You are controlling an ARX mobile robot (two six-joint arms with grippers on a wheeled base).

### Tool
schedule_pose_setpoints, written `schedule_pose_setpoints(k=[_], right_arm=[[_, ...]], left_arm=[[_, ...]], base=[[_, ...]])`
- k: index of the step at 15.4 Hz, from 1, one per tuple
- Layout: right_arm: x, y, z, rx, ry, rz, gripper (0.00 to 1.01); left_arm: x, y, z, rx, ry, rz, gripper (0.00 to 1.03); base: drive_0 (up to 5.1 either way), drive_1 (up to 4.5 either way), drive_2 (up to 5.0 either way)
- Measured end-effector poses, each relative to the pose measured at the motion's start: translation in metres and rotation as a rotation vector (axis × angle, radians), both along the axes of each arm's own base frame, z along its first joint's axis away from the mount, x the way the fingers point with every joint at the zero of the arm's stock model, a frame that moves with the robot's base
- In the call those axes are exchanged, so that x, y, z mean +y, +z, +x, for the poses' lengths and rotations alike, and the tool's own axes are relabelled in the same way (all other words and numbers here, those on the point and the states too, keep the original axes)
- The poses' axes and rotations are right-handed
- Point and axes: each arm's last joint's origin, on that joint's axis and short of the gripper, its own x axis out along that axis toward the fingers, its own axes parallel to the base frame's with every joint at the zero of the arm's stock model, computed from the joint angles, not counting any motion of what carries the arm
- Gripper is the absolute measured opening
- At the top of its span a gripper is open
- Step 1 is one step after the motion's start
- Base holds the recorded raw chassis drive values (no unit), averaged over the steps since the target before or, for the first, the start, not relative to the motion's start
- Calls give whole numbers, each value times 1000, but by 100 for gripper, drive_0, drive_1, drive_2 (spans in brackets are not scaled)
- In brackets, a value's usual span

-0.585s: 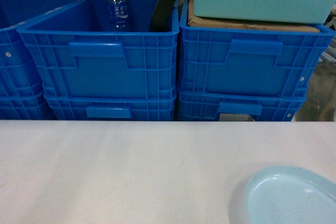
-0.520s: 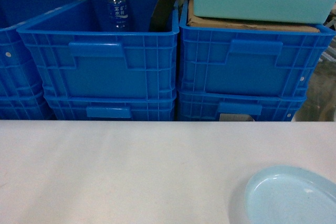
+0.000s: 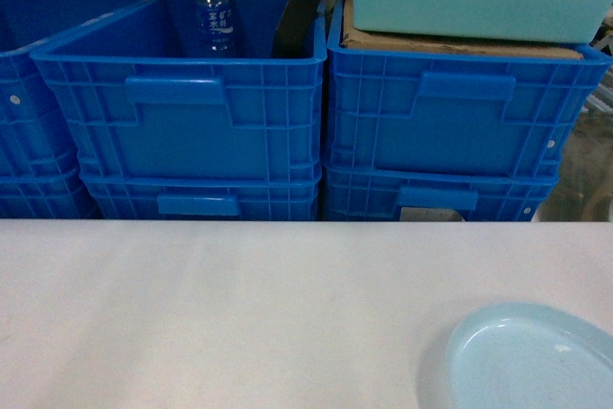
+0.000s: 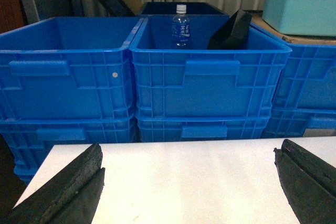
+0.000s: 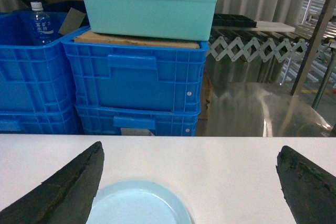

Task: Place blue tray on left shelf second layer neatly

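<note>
Though cut off at frame edge, blue tray point(image 3: 532, 359) on table point(image 3: 239, 313); left tool point(image 4: 191, 182), right tool point(image 5: 189, 182) both spread apart, empty.

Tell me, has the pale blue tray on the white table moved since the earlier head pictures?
No. In the head view the blue tray sits at the same spot on the white table, equally far below the stacked blue crates.

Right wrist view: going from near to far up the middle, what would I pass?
Blue tray → bare white tabletop → stacked dark-blue crates → cardboard sheet → teal box on top.
</note>
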Motion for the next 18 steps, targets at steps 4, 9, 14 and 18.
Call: schedule_pose_setpoints(k=[4,9,14,18], right_arm=[[0,0,0,0,0,0,98],[0,0,0,0,0,0,98],[-4,45,47,-128,36,-23,98],[-4,28,87,-11,136,-79,98]], left_arm=[[0,0,0,0,0,0,98],[0,0,0,0,0,0,98],[0,0,0,0,0,0,98],[0,0,0,0,0,0,98]], base=[[0,0,0],[0,0,0],[0,0,0],[0,0,0]])
